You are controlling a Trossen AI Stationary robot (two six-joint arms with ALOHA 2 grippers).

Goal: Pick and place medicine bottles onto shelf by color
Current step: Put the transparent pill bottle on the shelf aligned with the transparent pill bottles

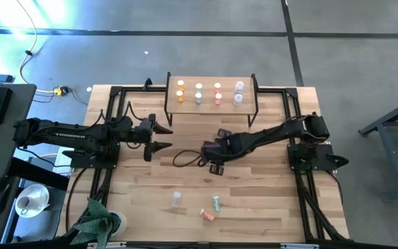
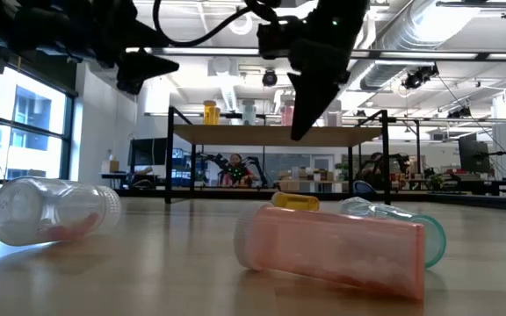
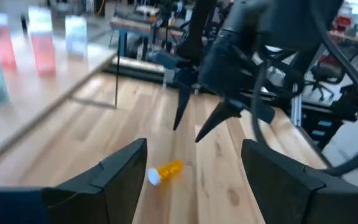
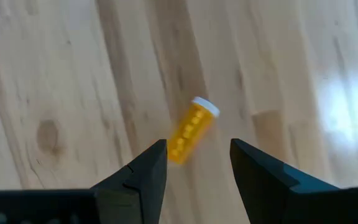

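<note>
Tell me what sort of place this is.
Probably a robotics lab in an open industrial hall: exposed ceiling ducts, more robot arms on benches behind, and a wooden table with a small shelf of bottles.

Shelf (image 1: 211, 79) standing at desk (image 1: 268, 200) rear, bottles (image 1: 199, 95) standing on it; three bottles (image 1: 210, 215) lying well before the shelf.

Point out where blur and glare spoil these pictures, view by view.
Left wrist view: the bottles on the shelf are smeared out of focus; the orange bottle on the table is fairly sharp. Right wrist view: a bright glare patch on the table. Low view: the near pink bottle is soft. High view: glare on the floor at upper left.
</note>
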